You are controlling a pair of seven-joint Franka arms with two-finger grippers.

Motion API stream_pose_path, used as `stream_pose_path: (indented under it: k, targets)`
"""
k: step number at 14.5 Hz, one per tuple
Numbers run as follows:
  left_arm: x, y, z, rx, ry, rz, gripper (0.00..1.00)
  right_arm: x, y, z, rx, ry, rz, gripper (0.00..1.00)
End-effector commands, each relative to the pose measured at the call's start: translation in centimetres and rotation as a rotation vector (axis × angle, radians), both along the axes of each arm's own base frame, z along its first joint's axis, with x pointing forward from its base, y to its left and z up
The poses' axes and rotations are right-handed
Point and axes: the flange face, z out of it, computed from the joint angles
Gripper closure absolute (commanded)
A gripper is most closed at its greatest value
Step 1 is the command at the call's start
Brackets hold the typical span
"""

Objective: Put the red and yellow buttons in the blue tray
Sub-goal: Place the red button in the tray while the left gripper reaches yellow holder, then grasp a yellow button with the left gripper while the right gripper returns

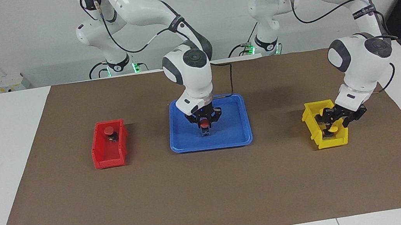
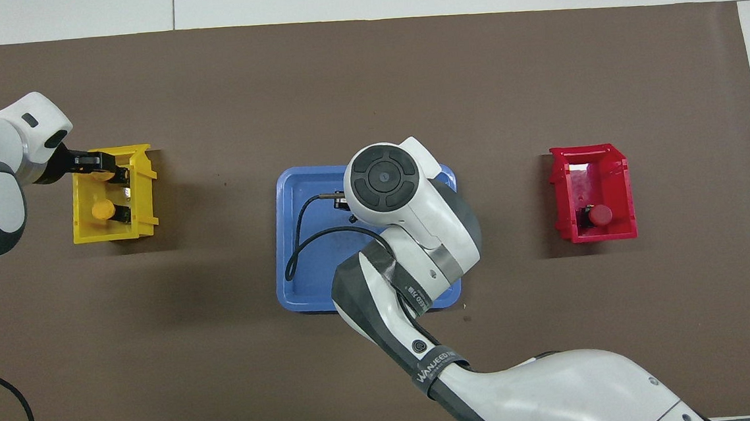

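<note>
My right gripper (image 1: 205, 125) is low over the middle of the blue tray (image 1: 234, 131), shut on a red button (image 1: 204, 122) whose black base reaches the tray floor. In the overhead view the right arm's wrist hides this gripper and button over the blue tray (image 2: 317, 280). A second red button (image 1: 109, 131) sits in the red bin (image 1: 106, 155); it also shows in the overhead view (image 2: 600, 214). My left gripper (image 1: 328, 122) is down in the yellow bin (image 1: 330, 143), open, with two yellow buttons (image 2: 103, 209) between and beside its fingers (image 2: 91, 162).
The red bin (image 2: 594, 231) stands toward the right arm's end of the table and the yellow bin (image 2: 142, 187) toward the left arm's end, with the blue tray between them. A brown mat (image 1: 212, 197) covers the table. A black cable (image 2: 298, 242) hangs over the tray.
</note>
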Motion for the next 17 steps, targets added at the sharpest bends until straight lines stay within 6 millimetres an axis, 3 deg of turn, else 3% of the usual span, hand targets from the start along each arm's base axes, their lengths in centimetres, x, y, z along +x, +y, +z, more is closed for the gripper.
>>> stream_pose_path:
  k: [1, 3, 4, 5, 6, 7, 9, 11, 13, 15, 17]
  targets:
    - [0.1, 0.1, -1.7, -0.011, -0.017, 0.008, 0.35, -0.1, -0.3, -0.3, 0.003, -0.012, -0.002, 0.45]
    - [0.3, -0.5, -2.4, -0.014, -0.016, 0.015, 0.35, 0.8, -0.6, 0.7, 0.017, -0.034, -0.01, 0.28]
    - [0.4, -0.8, -2.6, -0.016, -0.017, 0.025, 0.35, 1.6, -0.8, 1.9, 0.026, -0.049, -0.019, 0.26]
    - [0.4, -0.9, -2.6, -0.016, -0.017, 0.026, 0.5, 2.6, -1.6, 2.9, 0.029, -0.058, -0.034, 0.26]
    - [0.3, -0.9, -2.7, -0.016, -0.008, 0.023, 0.8, 3.7, -3.4, 3.6, 0.023, -0.056, -0.043, 0.26]
    - [0.5, -0.5, -2.3, -0.015, -0.01, 0.027, 0.98, 5.1, -6.1, 4.5, 0.013, -0.055, -0.017, 0.26]
    - [1.2, 0.3, -0.9, -0.012, -0.01, 0.029, 0.99, 6.1, -11.8, 7.8, -0.002, -0.037, 0.025, 0.26]
    - [2.6, 0.5, 3.6, -0.011, 0.007, 0.024, 0.99, 5.1, -19.5, 10.3, -0.013, -0.001, 0.072, 0.26]
    - [3.5, -0.9, 8.6, -0.019, 0.041, 0.024, 0.99, 3.1, -26.4, 11.6, -0.002, 0.013, 0.13, 0.26]
    - [3.3, -5.0, 10.6, -0.037, 0.058, 0.093, 0.99, 0.4, -30.8, 11.1, -0.001, 0.034, 0.16, 0.26]
    - [2.3, -12.3, 9.5, -0.063, 0.032, 0.169, 0.99, -0.4, -33.8, 9.7, -0.001, 0.059, 0.18, 0.28]
